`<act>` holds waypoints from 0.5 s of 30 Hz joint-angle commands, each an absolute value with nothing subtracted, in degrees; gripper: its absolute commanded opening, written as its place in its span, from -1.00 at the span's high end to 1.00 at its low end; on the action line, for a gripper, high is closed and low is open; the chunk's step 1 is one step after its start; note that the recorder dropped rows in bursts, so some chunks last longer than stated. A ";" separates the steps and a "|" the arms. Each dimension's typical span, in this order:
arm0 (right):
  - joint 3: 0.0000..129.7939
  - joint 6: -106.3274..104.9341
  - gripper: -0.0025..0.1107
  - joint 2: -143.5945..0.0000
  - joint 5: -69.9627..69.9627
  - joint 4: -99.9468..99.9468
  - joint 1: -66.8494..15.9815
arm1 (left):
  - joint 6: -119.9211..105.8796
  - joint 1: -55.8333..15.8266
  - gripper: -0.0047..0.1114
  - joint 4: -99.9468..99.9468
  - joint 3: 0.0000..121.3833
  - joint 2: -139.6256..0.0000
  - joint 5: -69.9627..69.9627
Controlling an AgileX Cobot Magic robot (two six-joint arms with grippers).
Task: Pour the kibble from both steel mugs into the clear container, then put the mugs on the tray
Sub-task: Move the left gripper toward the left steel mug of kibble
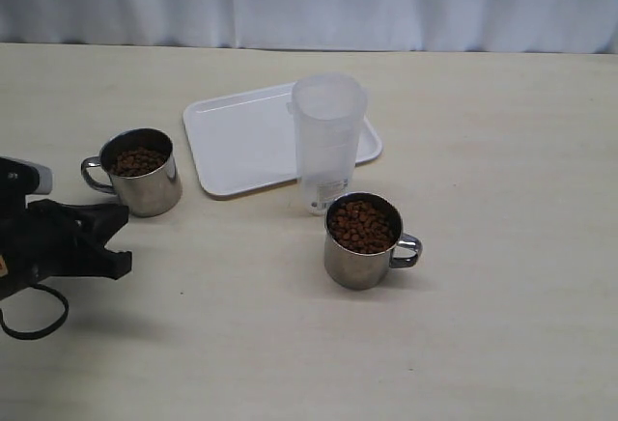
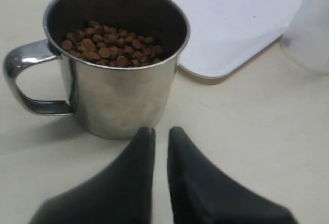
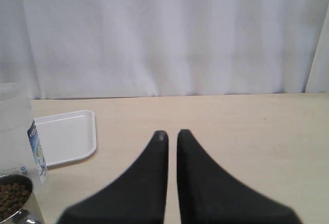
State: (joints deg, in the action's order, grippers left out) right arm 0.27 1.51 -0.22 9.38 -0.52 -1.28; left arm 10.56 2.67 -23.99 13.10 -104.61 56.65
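Plainly, the coming move hinges on the short shiny steel mug (image 1: 143, 172) at the left of the exterior frame. It stands upright with reddish-brown kibble pellets (image 1: 139, 160) inside, just up and right of the black left gripper (image 2: 161, 131), close but not touching. Its looped handle (image 1: 92, 175) juts toward the frame's left edge, away from the tall translucent plastic container (image 1: 328, 136) at centre. That claw is pinched almost together on nothing, so I reckon it must part before any grasp. The second matching mug (image 1: 362, 242), also full, sits just below and right of the container, which stands just beside the lower edge of the flat white tray (image 1: 241, 141). The right gripper (image 3: 170, 134), likewise clenched and empty, is outside the exterior frame, so the left arm is nearer.
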 commanded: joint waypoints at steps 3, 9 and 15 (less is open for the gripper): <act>0.00 1.24 0.87 0.00 9.26 -0.84 -1.46 | 9.20 2.60 0.23 -21.84 13.38 -104.81 58.93; 0.00 1.24 0.87 0.00 9.26 -0.84 -1.46 | 9.20 2.60 -0.15 -21.86 14.07 -105.30 59.03; 0.00 1.24 0.87 0.00 9.26 -0.84 -1.46 | 11.59 2.60 -0.22 -24.29 16.45 -105.30 54.88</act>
State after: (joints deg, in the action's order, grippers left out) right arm 0.27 1.51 -0.22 9.38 -0.52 -1.28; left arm 10.10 2.67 -23.28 16.04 -105.02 55.72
